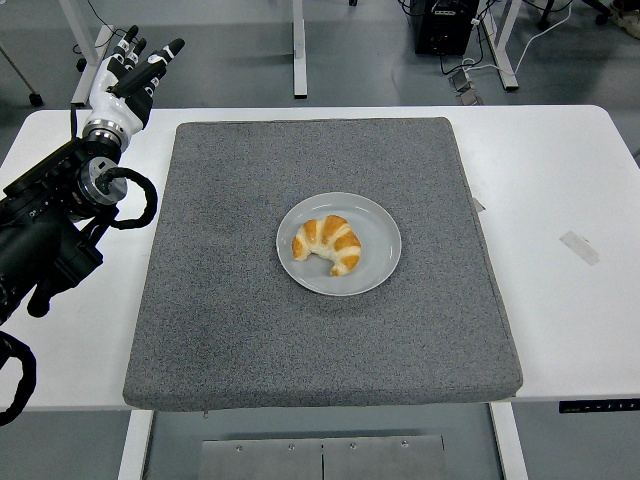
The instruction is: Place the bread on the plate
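The left robot hand (125,72) is held above the far left corner of the white worktop (560,180), with its white palm and black-tipped fingers (165,50) extended and spread apart, and nothing is grasped in it. The hand is raised toward the far edge, beyond the grey mat (320,260), and is well apart from the plate. The black left arm (50,225) is seen entering from the left edge, with a black cable looped beside the wrist joint. The right arm is not shown.

1 croissant, the bread (328,244), is seen lying on the round grey plate (385,250), within its rim, with its ends pointed toward the near side. The plate is set near the middle of the mat, which covers most of the worktop. A small strip of clear tape (580,247) is stuck on the bare worktop to the right of the mat.
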Robot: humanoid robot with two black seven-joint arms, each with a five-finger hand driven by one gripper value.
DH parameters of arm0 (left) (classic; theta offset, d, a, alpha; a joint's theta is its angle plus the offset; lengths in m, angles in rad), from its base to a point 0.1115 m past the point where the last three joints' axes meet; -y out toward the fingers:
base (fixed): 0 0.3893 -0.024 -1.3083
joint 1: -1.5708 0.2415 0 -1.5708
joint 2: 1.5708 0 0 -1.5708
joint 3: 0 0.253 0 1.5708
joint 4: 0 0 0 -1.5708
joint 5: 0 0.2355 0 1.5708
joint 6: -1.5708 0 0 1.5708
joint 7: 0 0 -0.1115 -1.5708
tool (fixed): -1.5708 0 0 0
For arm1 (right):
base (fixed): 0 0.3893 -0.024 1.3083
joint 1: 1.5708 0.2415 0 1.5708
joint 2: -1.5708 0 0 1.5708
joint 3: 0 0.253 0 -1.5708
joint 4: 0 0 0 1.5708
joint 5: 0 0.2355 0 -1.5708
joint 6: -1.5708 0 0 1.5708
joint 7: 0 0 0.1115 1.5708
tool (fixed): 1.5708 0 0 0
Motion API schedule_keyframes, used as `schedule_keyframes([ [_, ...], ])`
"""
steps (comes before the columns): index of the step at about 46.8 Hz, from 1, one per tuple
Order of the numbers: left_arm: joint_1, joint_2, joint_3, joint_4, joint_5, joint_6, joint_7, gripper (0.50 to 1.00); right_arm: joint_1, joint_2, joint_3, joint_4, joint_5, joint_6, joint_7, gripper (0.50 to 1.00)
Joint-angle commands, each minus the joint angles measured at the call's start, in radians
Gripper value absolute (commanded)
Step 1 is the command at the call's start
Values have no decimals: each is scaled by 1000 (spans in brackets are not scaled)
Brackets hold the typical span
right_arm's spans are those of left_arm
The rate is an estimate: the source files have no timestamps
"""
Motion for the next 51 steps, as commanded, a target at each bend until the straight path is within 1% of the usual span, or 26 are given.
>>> schedule_keyframes([
  [1, 2, -2, -9, 9, -10, 0, 0, 996, 0, 0, 0, 0, 0, 0, 0, 1000],
  [9, 2, -17, -14, 42, -18, -2, 3, 995, 0, 0, 0, 0, 0, 0, 0, 1000],
  [16, 2, -26, -17, 78, -61, 8, 5, 996, 0, 0, 0, 0, 0, 0, 0, 1000],
  [21, 1, -56, -17, 121, -78, 8, 2, 996, 0, 0, 0, 0, 0, 0, 0, 1000],
  [29, -7, -79, -11, 128, -76, 8, -12, 996, 0, 0, 0, 0, 0, 3, 0, 1000],
  [35, -22, -105, 15, 128, -62, 4, -40, 996, -2, 0, 2, 6, 0, 3, 0, 1000],
  [44, -56, -112, 139, 128, -62, 4, -43, 996, -2, 0, 3, 8, 0, 3, 0, 1000],
  [51, -58, -112, 164, 128, -61, 4, -43, 996, -2, 0, 2, 8, 0, 3, 0, 1000],
])
